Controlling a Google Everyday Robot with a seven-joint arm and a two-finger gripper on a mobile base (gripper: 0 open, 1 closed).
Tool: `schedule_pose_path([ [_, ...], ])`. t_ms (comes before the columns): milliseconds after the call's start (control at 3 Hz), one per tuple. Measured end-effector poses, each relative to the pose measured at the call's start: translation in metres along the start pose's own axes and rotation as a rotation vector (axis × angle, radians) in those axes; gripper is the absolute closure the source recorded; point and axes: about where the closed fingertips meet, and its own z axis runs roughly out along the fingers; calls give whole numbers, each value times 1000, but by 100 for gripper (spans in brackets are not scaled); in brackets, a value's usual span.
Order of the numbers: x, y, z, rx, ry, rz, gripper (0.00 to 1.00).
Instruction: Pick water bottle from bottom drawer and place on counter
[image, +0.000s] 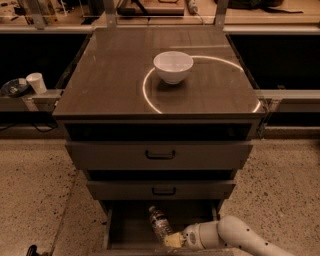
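A: Water bottle (160, 223): where is it, and what's the gripper (175, 240) doing?
B: Lies slanted in the open bottom drawer (129, 231), mid-width, cap toward back edge, base by front edge. Gripper's at its base; clamped or not, can't tell.
A: Handling?
B: Prob. light, thin, crushable, slick. Take it round the label band w/ a gentle squeeze.
A: Counts?
B: 1 bottle, 3 drawers, 1 white bowl (173, 66) on the counter (110, 85), 1 paper cup (36, 82) beyond its left edge.

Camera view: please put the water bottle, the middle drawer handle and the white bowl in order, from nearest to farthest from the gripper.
The gripper is low in the bottom drawer.
1. Water bottle, right at it, in the same drawer.
2. Middle drawer handle, just above.
3. White bowl, up on the counter.
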Motion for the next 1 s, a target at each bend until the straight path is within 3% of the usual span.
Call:
schedule_pose_path([
  [333,-19,-19,-23,6,-40,-55,100],
  [667,-21,-35,-34,37,-68,-112,100],
  [1000,-3,-68,-57,78,-72,-207,100],
])
